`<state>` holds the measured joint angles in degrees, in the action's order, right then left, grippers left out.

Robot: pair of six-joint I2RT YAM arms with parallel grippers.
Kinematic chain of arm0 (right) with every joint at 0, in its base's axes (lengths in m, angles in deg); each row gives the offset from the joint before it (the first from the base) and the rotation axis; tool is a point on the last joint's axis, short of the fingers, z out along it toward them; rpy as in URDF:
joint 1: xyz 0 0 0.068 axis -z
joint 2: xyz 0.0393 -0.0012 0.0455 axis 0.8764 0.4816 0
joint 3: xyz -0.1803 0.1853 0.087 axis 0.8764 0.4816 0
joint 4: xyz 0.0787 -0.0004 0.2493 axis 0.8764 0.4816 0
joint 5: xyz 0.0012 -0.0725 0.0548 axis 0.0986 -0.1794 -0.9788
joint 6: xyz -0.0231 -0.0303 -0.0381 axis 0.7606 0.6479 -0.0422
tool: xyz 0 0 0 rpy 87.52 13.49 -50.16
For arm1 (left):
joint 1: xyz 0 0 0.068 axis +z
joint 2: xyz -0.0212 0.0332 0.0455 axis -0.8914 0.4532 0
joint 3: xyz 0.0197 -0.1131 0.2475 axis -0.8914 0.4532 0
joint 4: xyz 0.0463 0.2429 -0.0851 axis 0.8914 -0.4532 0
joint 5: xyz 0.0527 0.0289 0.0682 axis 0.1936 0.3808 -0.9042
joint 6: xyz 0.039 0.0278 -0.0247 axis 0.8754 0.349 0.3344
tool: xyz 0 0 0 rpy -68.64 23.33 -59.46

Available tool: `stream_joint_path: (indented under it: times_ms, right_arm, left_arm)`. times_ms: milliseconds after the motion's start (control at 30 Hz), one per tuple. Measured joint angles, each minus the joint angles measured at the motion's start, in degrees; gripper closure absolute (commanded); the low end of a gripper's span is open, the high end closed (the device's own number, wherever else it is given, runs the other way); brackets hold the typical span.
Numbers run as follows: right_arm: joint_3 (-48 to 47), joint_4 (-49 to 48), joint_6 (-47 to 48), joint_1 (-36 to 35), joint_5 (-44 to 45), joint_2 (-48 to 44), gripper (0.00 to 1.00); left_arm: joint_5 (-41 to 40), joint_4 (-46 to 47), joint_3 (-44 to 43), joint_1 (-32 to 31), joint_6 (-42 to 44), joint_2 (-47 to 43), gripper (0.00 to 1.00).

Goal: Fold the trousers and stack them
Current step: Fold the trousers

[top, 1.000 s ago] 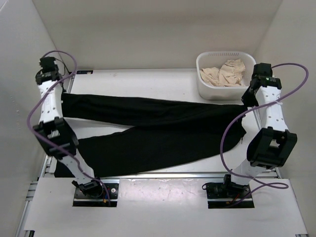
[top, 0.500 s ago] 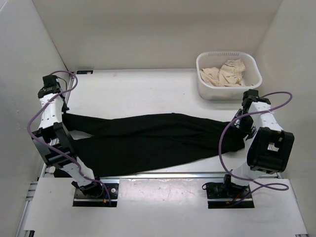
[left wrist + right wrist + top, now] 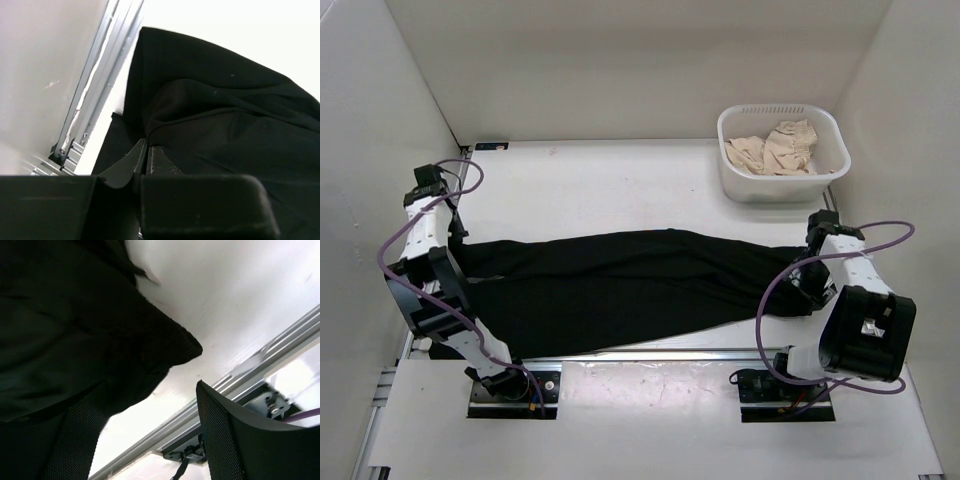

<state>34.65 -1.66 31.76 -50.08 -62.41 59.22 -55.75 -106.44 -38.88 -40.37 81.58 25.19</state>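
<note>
The black trousers (image 3: 630, 285) lie lengthwise across the table, folded leg over leg. At their left end my left gripper (image 3: 457, 243) is a little way above the table. In the left wrist view that gripper (image 3: 146, 152) is shut, pinching a fold of the trousers (image 3: 225, 115). My right gripper (image 3: 808, 282) hangs just over the right end. Seen from the right wrist, this gripper (image 3: 142, 400) is open, and the trousers' edge (image 3: 75, 315) lies loose beside the left finger (image 3: 75, 440), held by nothing.
A white basket (image 3: 770, 187) with beige clothes (image 3: 780, 148) stands at the back right. An aluminium rail (image 3: 100, 85) runs along the table's left side, close to the left gripper. Another rail (image 3: 240, 375) runs under the right gripper. Side walls stand close to both arms.
Both arms came toward the near edge, bringing the far leg down over the near one. The right gripper opened and let go of the trousers' right end.
</note>
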Motion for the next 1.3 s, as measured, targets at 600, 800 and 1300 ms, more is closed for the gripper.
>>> stream_joint_path:
  times_ms: [600,800,1300]
  right_arm:
    - [6.1,-6.8,-3.9,0.0,-0.6,6.6,0.27]
    - [5.5,-6.1,-2.9,0.0,-0.6,5.8,0.26]
    - [5.1,-6.1,-2.4,0.0,-0.9,3.7,0.26]
  left_arm:
    - [6.3,1.7,-41.4,-5.2,0.1,33.6,0.10]
    - [6.0,1.0,-37.4,-4.2,0.0,33.3,0.03]
    - [11.8,1.9,-21.8,4.7,-0.3,30.2,0.10]
